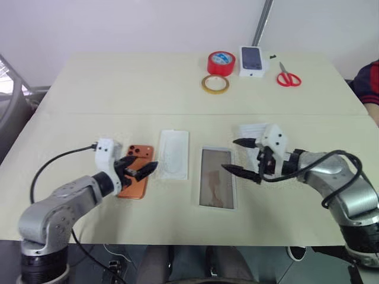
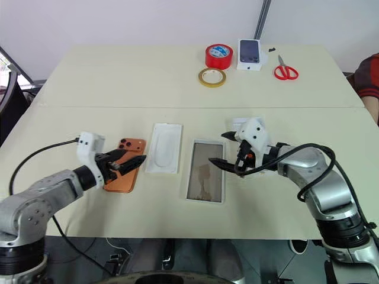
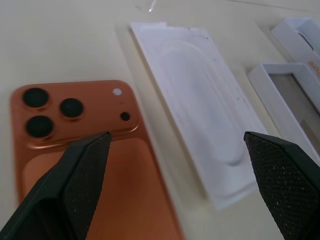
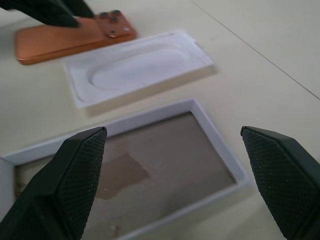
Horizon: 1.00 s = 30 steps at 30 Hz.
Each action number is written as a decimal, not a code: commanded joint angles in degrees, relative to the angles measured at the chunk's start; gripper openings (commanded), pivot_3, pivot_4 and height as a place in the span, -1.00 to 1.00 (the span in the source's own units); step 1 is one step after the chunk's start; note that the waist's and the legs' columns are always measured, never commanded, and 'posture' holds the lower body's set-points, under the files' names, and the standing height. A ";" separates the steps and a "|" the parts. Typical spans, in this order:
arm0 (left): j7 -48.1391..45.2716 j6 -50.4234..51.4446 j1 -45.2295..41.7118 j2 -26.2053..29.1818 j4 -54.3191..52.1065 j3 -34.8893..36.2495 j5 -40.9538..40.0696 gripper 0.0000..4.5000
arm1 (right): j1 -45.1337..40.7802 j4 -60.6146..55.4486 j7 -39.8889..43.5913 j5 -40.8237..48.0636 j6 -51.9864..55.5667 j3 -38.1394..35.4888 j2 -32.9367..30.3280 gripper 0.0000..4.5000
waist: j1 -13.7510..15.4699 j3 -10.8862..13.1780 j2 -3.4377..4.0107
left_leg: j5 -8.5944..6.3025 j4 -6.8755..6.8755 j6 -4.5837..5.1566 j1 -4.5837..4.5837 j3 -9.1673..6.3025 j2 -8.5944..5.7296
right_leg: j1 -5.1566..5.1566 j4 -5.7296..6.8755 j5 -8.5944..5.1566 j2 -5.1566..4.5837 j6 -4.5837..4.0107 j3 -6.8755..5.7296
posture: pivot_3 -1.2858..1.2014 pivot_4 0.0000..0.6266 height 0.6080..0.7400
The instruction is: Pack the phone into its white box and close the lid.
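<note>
The orange phone (image 1: pixel 141 155) lies face down on the table, camera lenses at its far end. To its right lies a white insert (image 1: pixel 173 154), then the white box (image 1: pixel 201 177), open, with a glossy grey-brown floor. My left gripper (image 1: pixel 144 168) hovers open over the phone's right side, one finger (image 3: pixel 75 175) above the phone and the other nearer the insert (image 3: pixel 200 110). My right gripper (image 1: pixel 230 155) is open at the box's far right edge, and the box rim (image 4: pixel 150 116) lies between its fingers in the right wrist view. A white lid-like piece (image 1: pixel 251 128) lies behind it, partly hidden.
At the table's far side are a red tape roll (image 1: pixel 221 63), a tan tape ring (image 1: pixel 214 84), a small white carton printed with a phone (image 1: pixel 253 61) and red scissors (image 1: pixel 288 77). A person's sleeve (image 1: pixel 368 83) shows at the right edge.
</note>
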 commanded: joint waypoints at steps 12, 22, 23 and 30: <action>8.88 7.17 -9.41 -10.00 6.02 -2.85 -1.80 0.99 | 2.21 -4.34 -1.20 0.26 0.13 -1.31 -0.20 1.00 | -0.01 -0.01 -0.01 | 0.01 0.03 -0.01 0.01 -0.02 0.00 | 0.02 0.01 0.00 0.05 0.00 0.00 | 0.03 -0.52 1.00; 13.33 9.72 -11.26 -14.77 7.73 -1.30 -1.78 0.99 | 3.63 -5.76 -0.97 0.62 0.63 -2.06 -1.04 1.00 | 0.07 -0.02 -0.01 | 0.02 0.03 -0.03 0.03 -0.03 -0.01 | 0.05 0.00 0.00 0.06 0.00 -0.01 | 0.03 -0.52 1.00; 13.35 9.72 -11.38 -15.12 7.03 -0.72 -2.34 0.99 | 3.64 -5.76 -0.88 0.63 0.61 -1.99 -1.08 1.00 | 0.06 -0.02 -0.01 | 0.02 0.03 -0.03 0.03 -0.03 -0.01 | 0.05 0.00 0.00 0.06 0.00 0.00 | 0.03 -0.52 1.00; 14.95 10.77 -12.47 -16.48 4.74 4.04 -5.76 0.99 | 3.23 -5.29 -0.35 0.50 0.33 -1.37 -0.90 1.00 | -0.07 -0.01 -0.02 | 0.08 0.03 -0.13 0.02 -0.03 -0.01 | 0.04 0.00 0.00 0.07 0.00 0.00 | 0.03 -0.52 1.00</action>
